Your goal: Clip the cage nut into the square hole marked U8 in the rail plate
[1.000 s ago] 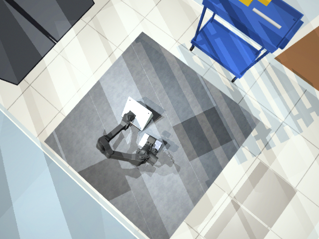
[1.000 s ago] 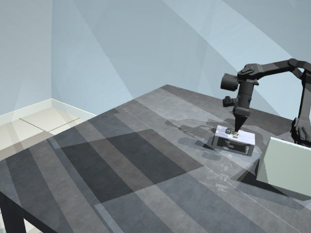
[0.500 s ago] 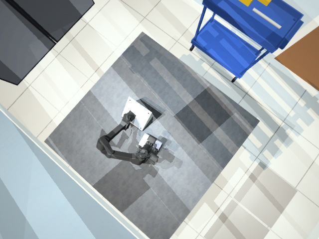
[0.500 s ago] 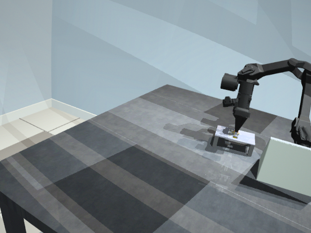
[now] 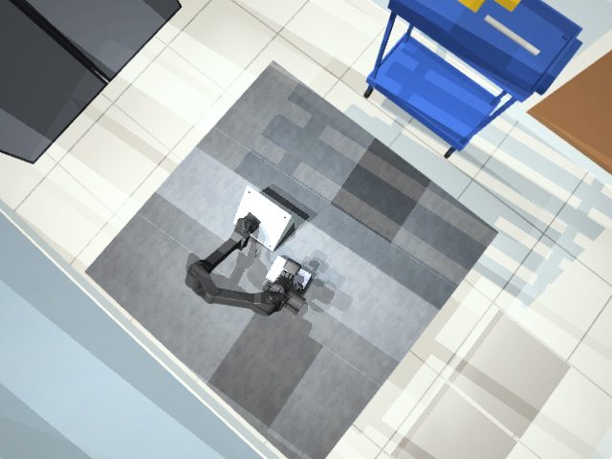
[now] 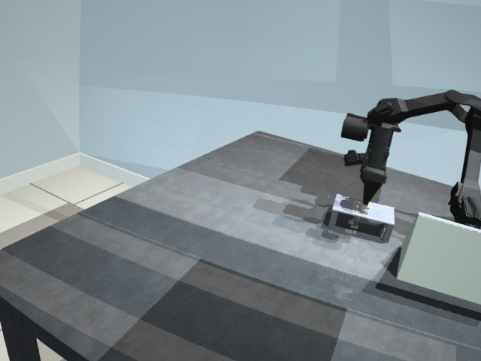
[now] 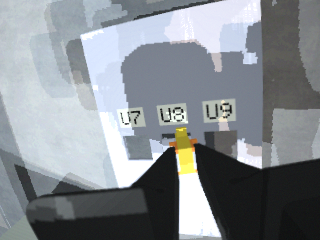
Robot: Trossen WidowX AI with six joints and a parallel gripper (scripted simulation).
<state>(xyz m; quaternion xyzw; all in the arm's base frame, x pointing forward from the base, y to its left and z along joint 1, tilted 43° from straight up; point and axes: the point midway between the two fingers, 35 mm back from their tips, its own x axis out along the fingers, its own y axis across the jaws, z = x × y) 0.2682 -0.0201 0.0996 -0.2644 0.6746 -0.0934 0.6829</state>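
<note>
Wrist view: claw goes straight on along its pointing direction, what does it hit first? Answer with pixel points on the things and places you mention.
Likely the rail plate (image 6: 382, 213) (image 7: 102, 55) around U8: the claw (image 6: 364, 203) (image 7: 184, 152) points down at it, with the yellow cage nut (image 7: 186, 159) between its fingers leading. Whether the nut already touches the plate, I can't tell.

Three printed labels on the rail plate (image 7: 107, 80) (image 6: 382, 213)
Dark characters stand on small pale rectangles in a row across the plate's white top: "U7" (image 7: 131, 117) at one end, "U8" (image 7: 172, 114) in the middle, "U9" (image 7: 219, 110) at the other end; each sits just beside a square hole, and all three read clearly in the wrist view.
</note>
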